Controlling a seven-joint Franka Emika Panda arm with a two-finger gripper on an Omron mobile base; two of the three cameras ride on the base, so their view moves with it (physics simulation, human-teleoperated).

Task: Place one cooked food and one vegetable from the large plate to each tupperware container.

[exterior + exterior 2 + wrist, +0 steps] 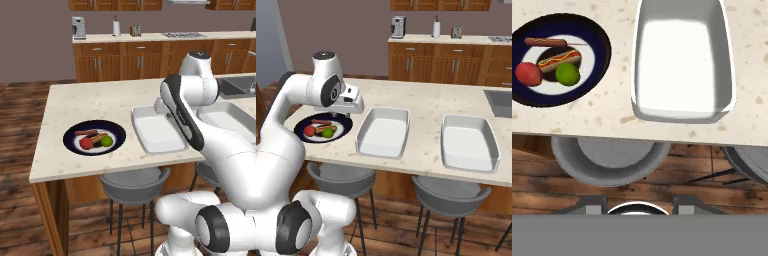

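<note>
Large plate [597, 60] holds food; tupperware containers [382, 131] [468, 141] empty beside it.

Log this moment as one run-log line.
stage: pre-grasp | large plate: four foods | tupperware containers: unfilled | end effector: nothing held

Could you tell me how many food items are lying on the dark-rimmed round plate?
4, all on the dark-rimmed round plate: a thin brown sausage at the far side, a hot dog in a bun mid-plate, a red tomato and a green lime nearer.
</note>
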